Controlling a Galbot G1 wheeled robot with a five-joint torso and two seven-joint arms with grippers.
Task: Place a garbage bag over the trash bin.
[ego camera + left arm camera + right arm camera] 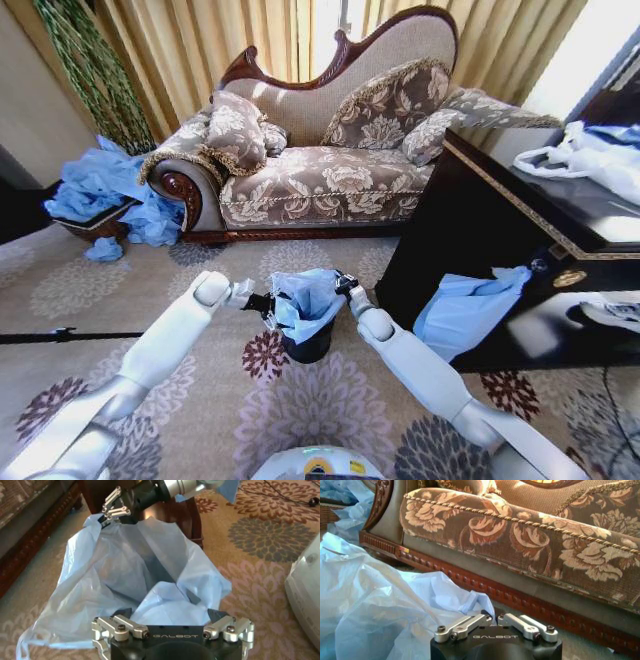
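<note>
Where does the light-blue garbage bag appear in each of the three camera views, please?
Head view: garbage bag at centre, draped over the black trash bin, between both grippers.
Left wrist view: it spreads open across the middle, from the left gripper to the right gripper.
Right wrist view: lower left, beside the right gripper.
Shared landmark: the floral sofa.

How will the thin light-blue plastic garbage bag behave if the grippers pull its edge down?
The thin light-blue plastic garbage bag is probably floppy: it sags in wrinkles between the left gripper and right gripper. It looks light. The small black round trash bin might tip, being small.
</note>
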